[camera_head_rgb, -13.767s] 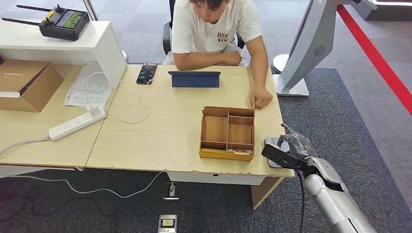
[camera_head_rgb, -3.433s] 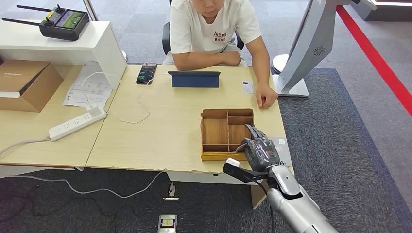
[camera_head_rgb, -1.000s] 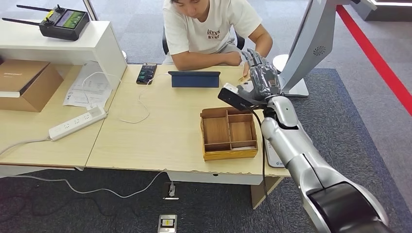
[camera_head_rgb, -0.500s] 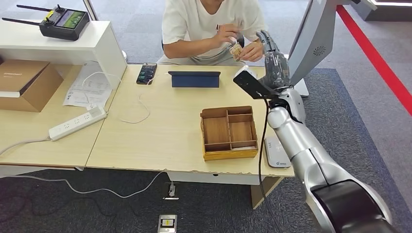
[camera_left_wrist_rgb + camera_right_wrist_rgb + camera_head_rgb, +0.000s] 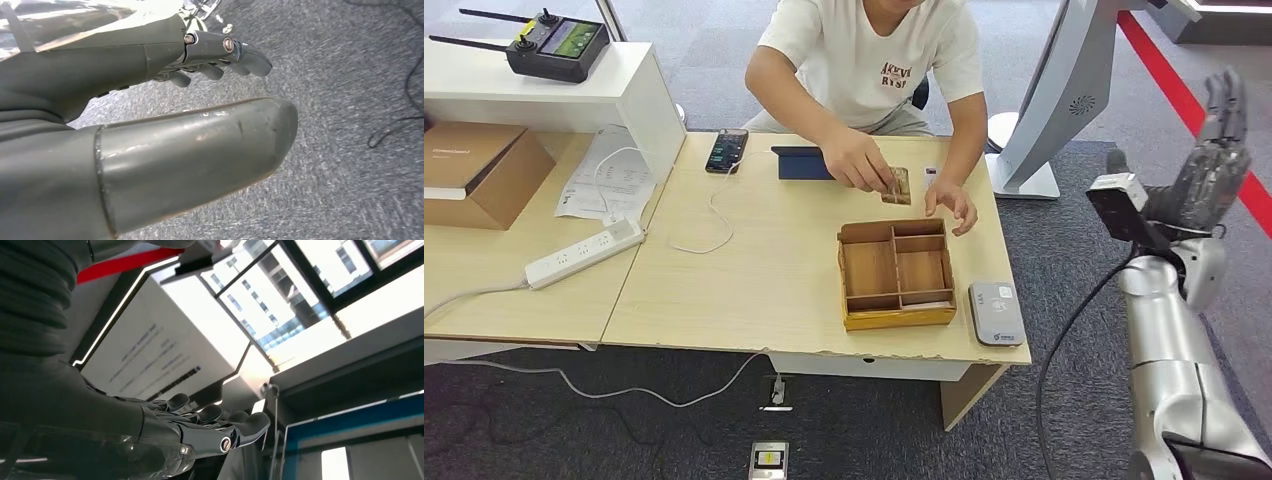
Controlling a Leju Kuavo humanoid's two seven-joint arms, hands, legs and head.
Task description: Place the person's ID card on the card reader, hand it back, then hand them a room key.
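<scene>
Desk (image 5: 754, 260): pale wood-grain laminate, matt, chipped along the near edge. Tray (image 5: 894, 274): brown unpainted wood, thin partitions, dull. Card reader (image 5: 995, 312): smooth grey plastic, faint sheen. Floor (image 5: 1114, 230): rough grey carpet. Right hand (image 5: 1209, 165): dark matt plastic fingers under clear glossy film; arm silver, satin metal. Left hand (image 5: 150, 135): scuffed grey plastic thumb.

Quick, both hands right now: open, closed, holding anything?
Left hand: open, holding nothing, above grey carpet.
Right hand: open, empty, raised beside the table.
</scene>
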